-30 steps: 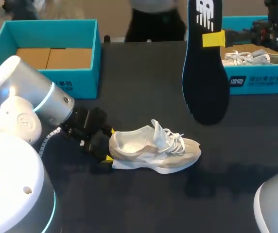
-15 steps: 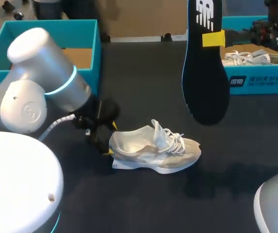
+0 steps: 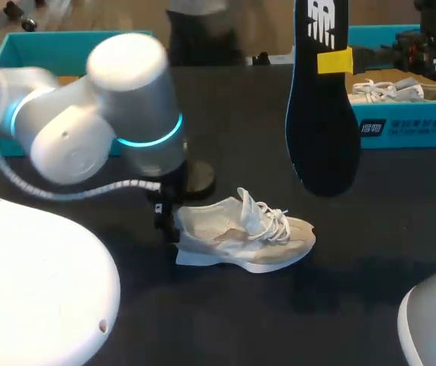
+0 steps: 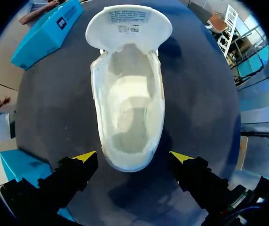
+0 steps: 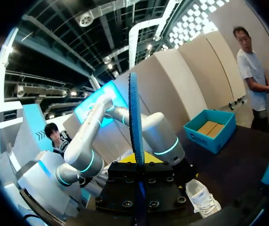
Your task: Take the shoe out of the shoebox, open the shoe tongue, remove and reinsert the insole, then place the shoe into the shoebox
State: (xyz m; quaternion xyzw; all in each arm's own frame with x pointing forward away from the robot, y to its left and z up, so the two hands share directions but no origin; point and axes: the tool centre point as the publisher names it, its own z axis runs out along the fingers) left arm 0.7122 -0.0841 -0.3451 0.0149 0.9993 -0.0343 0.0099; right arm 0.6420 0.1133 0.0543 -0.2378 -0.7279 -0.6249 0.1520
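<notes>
A white shoe stands upright on the dark table, toe to the right. In the left wrist view the shoe shows its bare inside, with the tongue folded out ahead. My left gripper is open, its yellow tips on either side of the heel and apart from it. In the head view this left gripper is at the heel. My right gripper is shut on a dark insole that hangs upright high over the table. The right wrist view has the insole edge-on between the fingers.
A teal shoebox at the back right holds a second white shoe. Another teal box stands at the back left, mostly behind my left arm. Bare table lies in front of the shoe.
My left arm has swung from the left side of the table up and over, tipping its gripper to point down at the shoe's heel. Shoe, insole and right arm have stayed put.
</notes>
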